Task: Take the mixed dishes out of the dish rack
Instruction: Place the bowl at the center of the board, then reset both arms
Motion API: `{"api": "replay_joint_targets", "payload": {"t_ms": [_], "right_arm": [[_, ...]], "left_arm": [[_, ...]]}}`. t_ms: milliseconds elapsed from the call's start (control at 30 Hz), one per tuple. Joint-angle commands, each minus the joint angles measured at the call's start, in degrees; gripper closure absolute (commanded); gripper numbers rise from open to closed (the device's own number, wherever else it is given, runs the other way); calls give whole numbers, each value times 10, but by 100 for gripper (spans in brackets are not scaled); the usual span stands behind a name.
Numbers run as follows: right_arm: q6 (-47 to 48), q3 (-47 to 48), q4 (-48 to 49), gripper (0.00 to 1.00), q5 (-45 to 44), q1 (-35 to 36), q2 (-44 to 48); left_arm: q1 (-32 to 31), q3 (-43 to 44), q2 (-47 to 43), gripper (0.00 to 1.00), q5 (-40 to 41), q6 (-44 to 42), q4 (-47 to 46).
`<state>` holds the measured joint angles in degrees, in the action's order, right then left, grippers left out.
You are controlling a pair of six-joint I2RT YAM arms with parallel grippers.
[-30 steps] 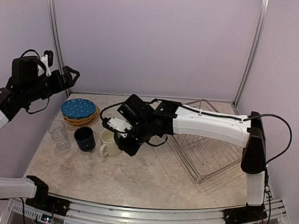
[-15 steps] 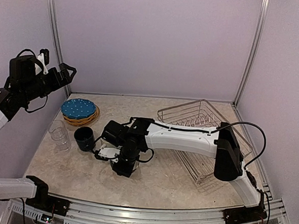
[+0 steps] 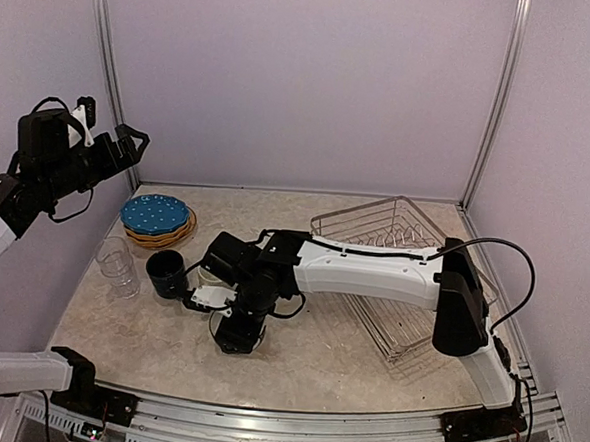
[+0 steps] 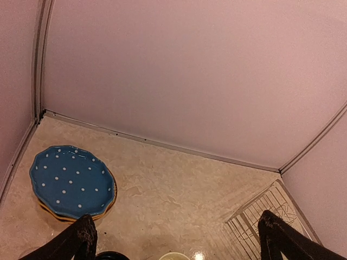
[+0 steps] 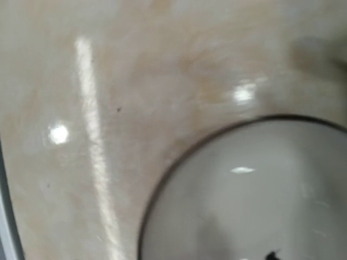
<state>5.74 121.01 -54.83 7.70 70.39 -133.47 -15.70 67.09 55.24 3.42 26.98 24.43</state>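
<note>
Most of the dishes stand on the left of the overhead frame, grouped clear of the rack, I judge, so the unloading lane stays free. At the upper left my left gripper (image 3: 130, 141) hangs high with its fingers spread wide and nothing between them, parked out of the way. Below it the blue white-dotted plate (image 3: 156, 214) lies flat on top of the orange plates (image 3: 160, 239), a stable stack. Nearer the frame's lower left is clear glass (image 3: 118, 265), upright; I cannot tell whether it is one piece or two. Then come the navy mug (image 3: 167, 273) and the cream mug (image 3: 208, 272), both mouth up and seemingly with nothing in them. At centre my right gripper (image 3: 233, 334) points down at the tabletop (image 3: 316, 368). Its wrist view shows the white inside of a bowl (image 5: 255, 200) just beneath, holding nothing and resting on the surface. I take this to be the dark-rimmed bowl, being set down or just set down. Whether my fingers hold its rim or have let go I cannot tell. On the right, the wire dish rack (image 3: 375, 215) shows no dish in this view.
</note>
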Motion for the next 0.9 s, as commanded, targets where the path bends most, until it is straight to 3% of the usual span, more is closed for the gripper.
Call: {"api": "replay_joint_targets", "payload": {"t_ms": [0, 67, 267, 400, 700, 867], "right_arm": [[-16, -68, 101, 26, -54, -17, 135], [-31, -122, 144, 22, -71, -33, 187], [-82, -268, 262, 6, -231, -82, 346], [-108, -337, 309, 1, -323, -121, 456], [-45, -443, 425, 0, -497, -151, 649], [9, -506, 504, 0, -491, -150, 750]], "left_arm": [[5, -10, -7, 1, -5, -7, -14], [5, -10, -12, 1, -8, -11, -17], [4, -7, -31, 1, -30, -30, -35], [3, 16, -34, 1, -72, -32, -28], [3, 51, -44, 1, -88, -34, -15], [3, 75, -55, 1, -72, -44, -11]]}}
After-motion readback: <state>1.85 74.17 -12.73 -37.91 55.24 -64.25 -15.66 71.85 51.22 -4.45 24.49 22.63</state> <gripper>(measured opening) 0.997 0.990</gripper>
